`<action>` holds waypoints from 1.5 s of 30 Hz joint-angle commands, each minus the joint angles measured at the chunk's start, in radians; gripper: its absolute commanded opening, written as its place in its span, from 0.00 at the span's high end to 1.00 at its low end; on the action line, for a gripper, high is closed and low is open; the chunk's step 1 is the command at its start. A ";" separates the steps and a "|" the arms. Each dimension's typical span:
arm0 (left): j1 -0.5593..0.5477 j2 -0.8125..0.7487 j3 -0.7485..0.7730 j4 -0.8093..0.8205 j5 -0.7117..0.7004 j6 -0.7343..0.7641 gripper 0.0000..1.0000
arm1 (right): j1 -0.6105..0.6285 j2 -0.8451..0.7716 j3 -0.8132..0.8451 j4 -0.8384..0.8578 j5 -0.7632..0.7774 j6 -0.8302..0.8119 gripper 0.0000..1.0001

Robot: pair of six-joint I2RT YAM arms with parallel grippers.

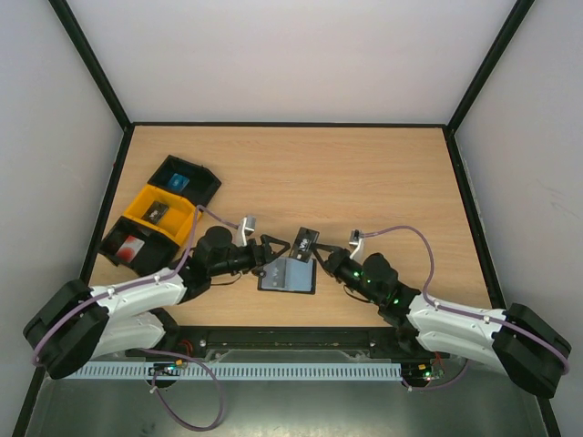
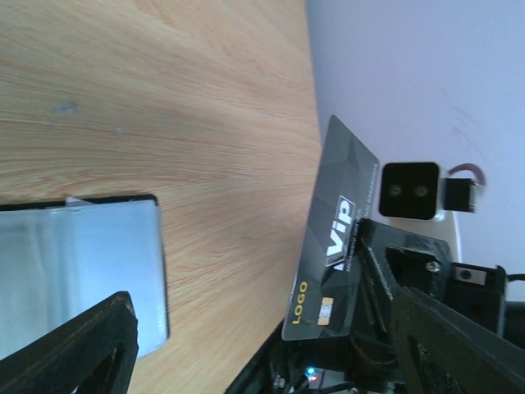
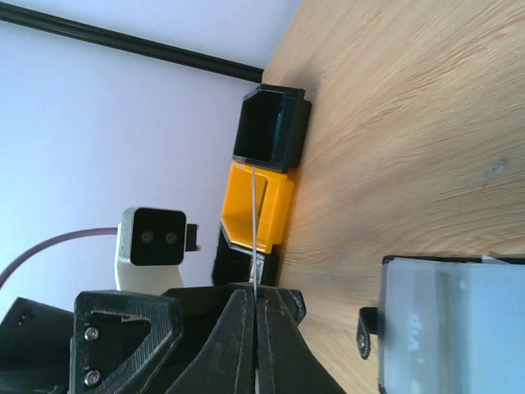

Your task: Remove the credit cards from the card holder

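The card holder (image 1: 288, 276) lies open on the table, grey-blue inner face up. It also shows in the left wrist view (image 2: 78, 275) and the right wrist view (image 3: 451, 320). My right gripper (image 1: 312, 256) is shut on a dark grey credit card (image 1: 305, 243) and holds it on edge above the holder's far right corner. The left wrist view shows the card's face (image 2: 332, 238); the right wrist view shows it edge-on (image 3: 257, 222) between the closed fingers (image 3: 238, 345). My left gripper (image 1: 271, 256) is open and empty in the air above the holder's far edge, its fingers (image 2: 74, 353) wide apart.
Three open trays stand in a row at the far left: a black one (image 1: 202, 185) with a blue card (image 1: 178, 182), a yellow one (image 1: 137, 206) with a dark card, and a black one (image 1: 114, 238) with a red card (image 1: 130, 246).
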 commanded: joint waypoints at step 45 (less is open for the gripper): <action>-0.039 -0.585 0.012 -0.619 -0.087 0.219 0.97 | 0.007 -0.225 0.224 -0.527 -0.231 -0.538 0.62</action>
